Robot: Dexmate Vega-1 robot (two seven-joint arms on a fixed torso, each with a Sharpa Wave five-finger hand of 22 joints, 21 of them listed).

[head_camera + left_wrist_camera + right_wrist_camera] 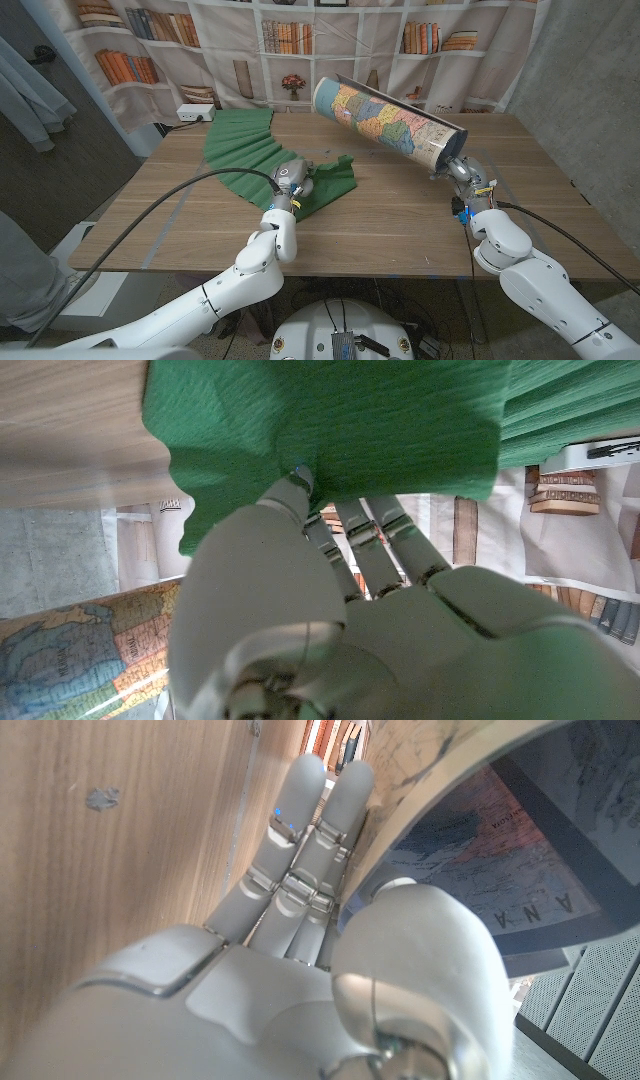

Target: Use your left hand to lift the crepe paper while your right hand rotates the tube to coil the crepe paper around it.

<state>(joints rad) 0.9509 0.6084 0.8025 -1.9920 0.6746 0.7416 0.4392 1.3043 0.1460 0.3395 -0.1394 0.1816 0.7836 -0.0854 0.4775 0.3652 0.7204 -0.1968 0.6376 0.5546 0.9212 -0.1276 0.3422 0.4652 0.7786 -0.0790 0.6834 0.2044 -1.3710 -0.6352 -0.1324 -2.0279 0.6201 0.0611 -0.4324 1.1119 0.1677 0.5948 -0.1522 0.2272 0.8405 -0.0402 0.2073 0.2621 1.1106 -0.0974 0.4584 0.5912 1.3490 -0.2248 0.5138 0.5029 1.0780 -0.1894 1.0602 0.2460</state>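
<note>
A sheet of green crepe paper (252,148) lies pleated across the table's back left, its near end bunched up. My left hand (291,181) pinches that near end; in the left wrist view the green crepe paper (340,430) drapes over the fingers (360,540) of my left hand (340,630). A large tube printed with a colourful map (385,120) is held tilted over the table's back right, not touching the paper. My right hand (466,178) grips the tube's near rim. In the right wrist view, my right hand (300,950) has its fingers (305,810) outside the tube's wall (480,840) and its thumb inside.
The wooden table (390,225) stretches bare between the two hands and toward the front edge. A bookshelf-print curtain (290,45) hangs behind the table. A white power strip (195,113) sits at the back left corner.
</note>
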